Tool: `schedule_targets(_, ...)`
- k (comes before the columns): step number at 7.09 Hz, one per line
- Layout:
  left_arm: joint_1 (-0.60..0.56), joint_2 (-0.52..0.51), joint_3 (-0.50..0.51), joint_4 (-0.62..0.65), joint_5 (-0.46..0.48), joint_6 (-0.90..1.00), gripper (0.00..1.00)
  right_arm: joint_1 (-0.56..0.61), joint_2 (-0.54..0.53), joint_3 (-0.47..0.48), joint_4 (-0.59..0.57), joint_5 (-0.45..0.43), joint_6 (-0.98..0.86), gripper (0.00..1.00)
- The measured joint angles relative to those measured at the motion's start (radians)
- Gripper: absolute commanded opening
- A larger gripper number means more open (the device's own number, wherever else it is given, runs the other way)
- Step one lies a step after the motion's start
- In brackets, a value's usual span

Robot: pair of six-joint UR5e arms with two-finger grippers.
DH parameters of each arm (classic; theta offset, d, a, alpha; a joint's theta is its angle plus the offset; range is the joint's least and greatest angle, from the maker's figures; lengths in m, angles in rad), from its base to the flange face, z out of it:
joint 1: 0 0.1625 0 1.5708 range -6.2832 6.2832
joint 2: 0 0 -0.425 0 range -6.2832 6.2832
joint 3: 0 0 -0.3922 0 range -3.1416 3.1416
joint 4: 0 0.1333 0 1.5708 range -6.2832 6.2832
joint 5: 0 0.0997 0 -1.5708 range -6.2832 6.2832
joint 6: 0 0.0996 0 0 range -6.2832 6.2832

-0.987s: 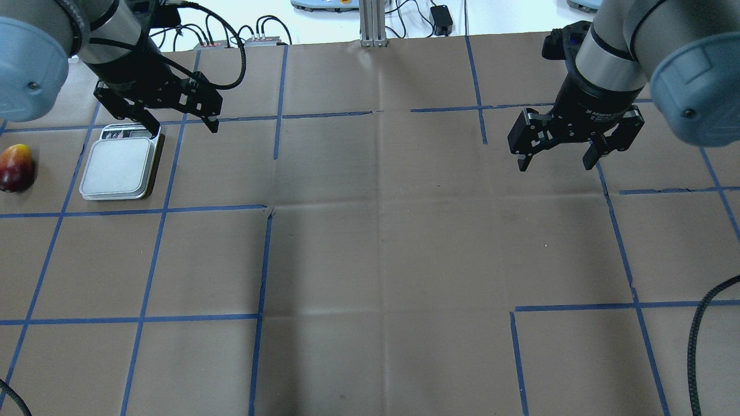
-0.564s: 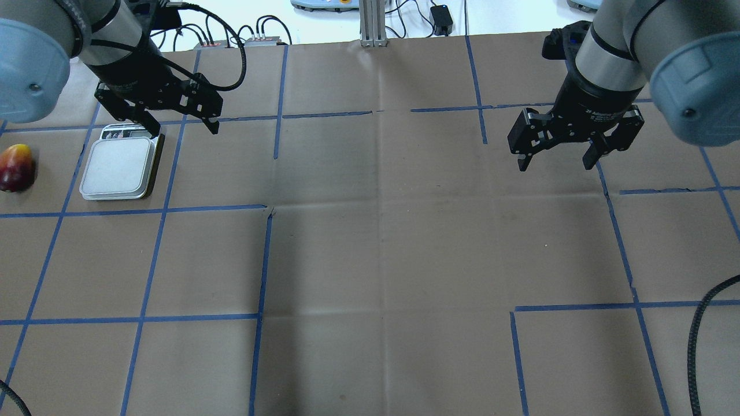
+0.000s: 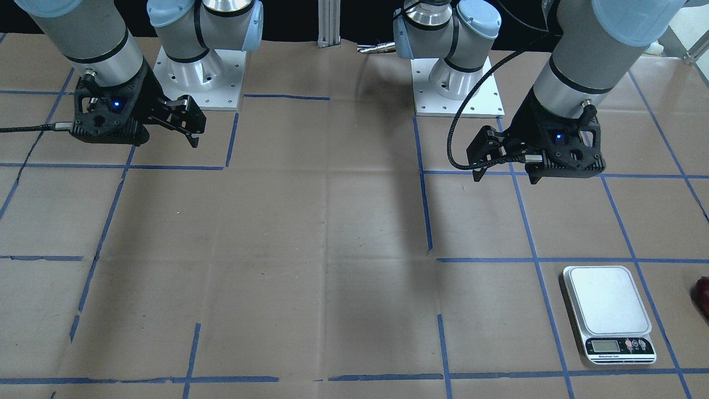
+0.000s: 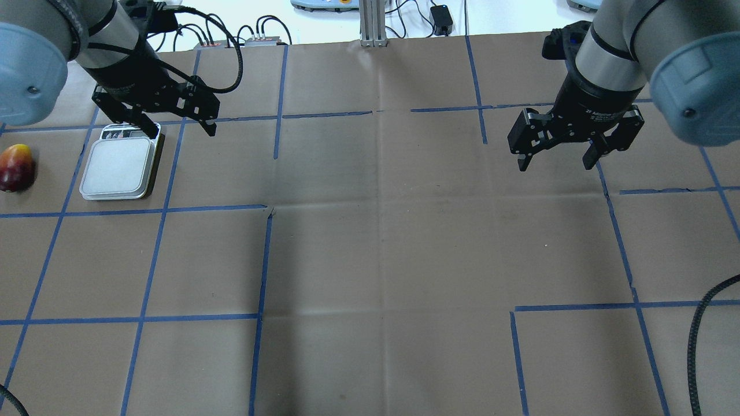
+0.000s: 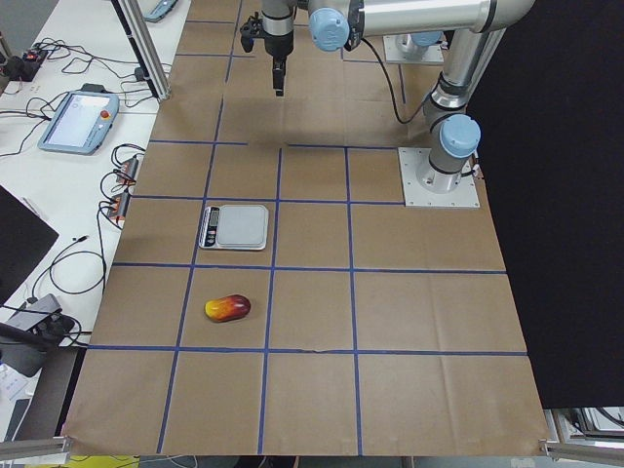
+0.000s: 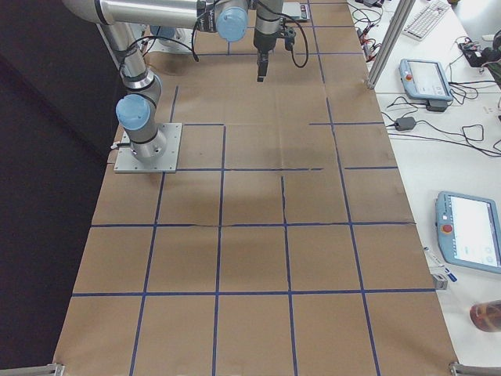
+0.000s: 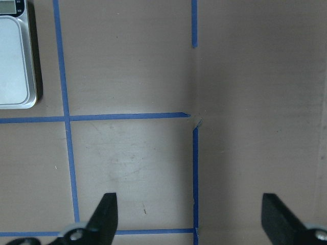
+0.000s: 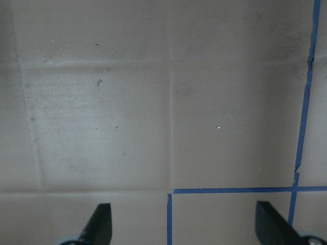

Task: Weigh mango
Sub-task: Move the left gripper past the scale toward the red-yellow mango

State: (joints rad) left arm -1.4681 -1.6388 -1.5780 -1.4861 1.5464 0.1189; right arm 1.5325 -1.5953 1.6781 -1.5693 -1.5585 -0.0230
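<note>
The mango (image 4: 16,167), red fading to yellow, lies on the table at the far left, left of the scale; it also shows in the exterior left view (image 5: 227,308). The scale (image 4: 118,167) is silver with a white platform that has nothing on it, and it also shows in the front-facing view (image 3: 606,302) and the left wrist view (image 7: 13,66). My left gripper (image 4: 183,132) is open and holds nothing, hovering above bare table to the right of the scale. My right gripper (image 4: 555,166) is open and holds nothing, above bare table at the right.
The table is covered in brown paper with a grid of blue tape (image 4: 263,260). Cables and small boxes (image 4: 231,41) and an aluminium post (image 4: 373,23) stand at the far edge. A black cable (image 4: 699,323) hangs at the front right.
My left gripper has shifted slightly to the left, still open. The right gripper, the mango and the scale have not moved.
</note>
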Motion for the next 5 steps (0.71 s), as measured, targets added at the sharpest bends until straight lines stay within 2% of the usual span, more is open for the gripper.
schedule_targets(1, 0.042, -0.002, -0.017, 0.002, 0.001, 0.031, 1.0, 0.0, 0.0, 0.0, 0.0, 0.0, 0.0, 1.0)
schedule_targets(3, 0.234, -0.036, -0.042, 0.007, 0.004, 0.201, 1.0, 0.0, 0.0, 0.0, 0.0, 0.0, 0.0, 1.0)
schedule_targets(5, 0.424, -0.14, 0.008, 0.043, 0.075, 0.301, 1.0, 0.0, 0.0, 0.0, 0.0, 0.0, 0.0, 1.0)
